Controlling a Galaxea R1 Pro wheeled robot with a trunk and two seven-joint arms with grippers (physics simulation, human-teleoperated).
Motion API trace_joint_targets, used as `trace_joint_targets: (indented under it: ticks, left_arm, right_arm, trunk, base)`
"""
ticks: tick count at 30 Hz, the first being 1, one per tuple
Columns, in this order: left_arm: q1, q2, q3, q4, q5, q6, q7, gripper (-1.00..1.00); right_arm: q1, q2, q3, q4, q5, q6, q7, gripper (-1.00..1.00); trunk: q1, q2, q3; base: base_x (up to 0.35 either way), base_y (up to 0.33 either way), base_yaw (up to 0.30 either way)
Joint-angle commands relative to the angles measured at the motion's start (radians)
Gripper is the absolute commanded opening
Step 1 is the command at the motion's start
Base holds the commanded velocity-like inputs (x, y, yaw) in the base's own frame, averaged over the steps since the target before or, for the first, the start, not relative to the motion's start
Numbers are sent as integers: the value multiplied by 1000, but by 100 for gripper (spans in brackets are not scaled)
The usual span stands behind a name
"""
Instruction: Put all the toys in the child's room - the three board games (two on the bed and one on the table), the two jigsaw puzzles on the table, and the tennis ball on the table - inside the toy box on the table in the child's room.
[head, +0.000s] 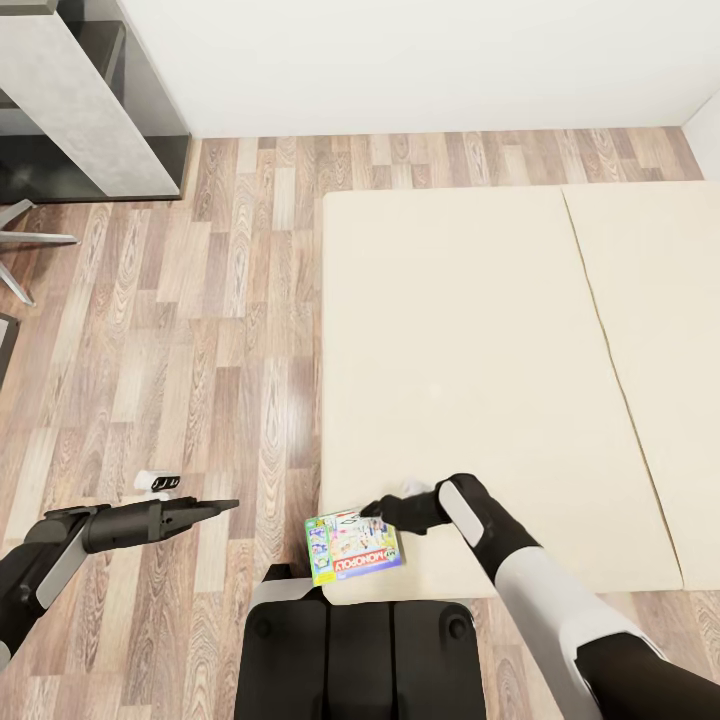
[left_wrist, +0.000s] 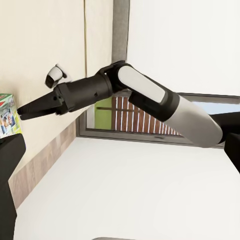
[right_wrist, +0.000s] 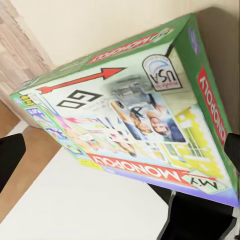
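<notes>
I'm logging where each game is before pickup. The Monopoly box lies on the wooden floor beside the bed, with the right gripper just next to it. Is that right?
Not quite. The Monopoly box is held above the bed, at its near corner by the edge, not on the wooden floor. The head view shows this. The right gripper is holding it.

Count of items on view:

Board games: one, a Monopoly box (head: 354, 546), held in the right gripper over the near edge of the bed.

Beds: one (head: 480, 350), its top in two cream sections.

Robot arms: two, each with one gripper, left gripper (head: 222, 506) and right gripper (head: 371, 510).

Desks: one (head: 80, 95), far left.

Chairs: one (head: 25, 245), partly seen at left.
</notes>
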Motion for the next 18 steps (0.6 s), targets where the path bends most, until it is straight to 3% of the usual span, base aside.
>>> trace_joint_targets:
  ticks: [1,18]
  left_arm:
    - [-1,1,-4,0,6,11,-2,100]
    - [-1,1,-4,0,6,11,-2,100]
  right_arm:
    - [0,0,1,6,10,1,9,100]
    - [0,0,4,73,12,-47,9,100]
  trunk:
    - [1,-2,-1]
    - [1,-2,-1]
  base:
    - [0,0,0]
    - [0,0,0]
